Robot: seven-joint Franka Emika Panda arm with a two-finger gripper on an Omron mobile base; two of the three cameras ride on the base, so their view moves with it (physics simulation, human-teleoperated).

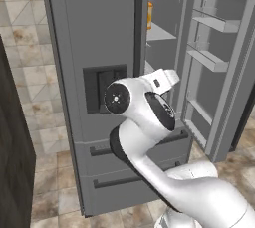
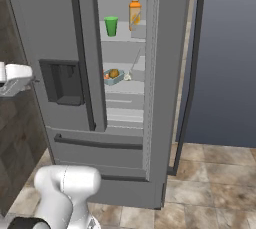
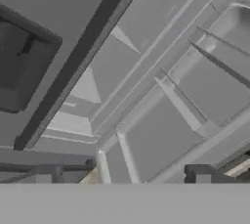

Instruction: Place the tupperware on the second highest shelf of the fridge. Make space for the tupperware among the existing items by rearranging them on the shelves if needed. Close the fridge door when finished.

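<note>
Tupperware (image 2: 113, 76) sits inside the fridge (image 2: 60, 33) on a shelf (image 2: 125, 87) one level below the board holding the green cup (image 2: 111, 25) and orange juice bottle (image 2: 134, 13); probably the second highest shelf, though the top of the interior is cut off. The end effector (image 3: 126, 175) hangs empty, jaws wide apart, in front of the fridge, on the inner side of its open right door (image 1: 221, 67), not yet placed to swing that door shut.

Glossy white, rounded, tube-like robot arm (image 1: 199, 192) with dark bands at the joints. Round black joint cap (image 1: 117, 97) with a pale centre and ring of tiny dots, facing away from the tall grey French-door fridge (image 1: 94, 33). Boxy white hand section (image 1: 163, 80) above it.
</note>
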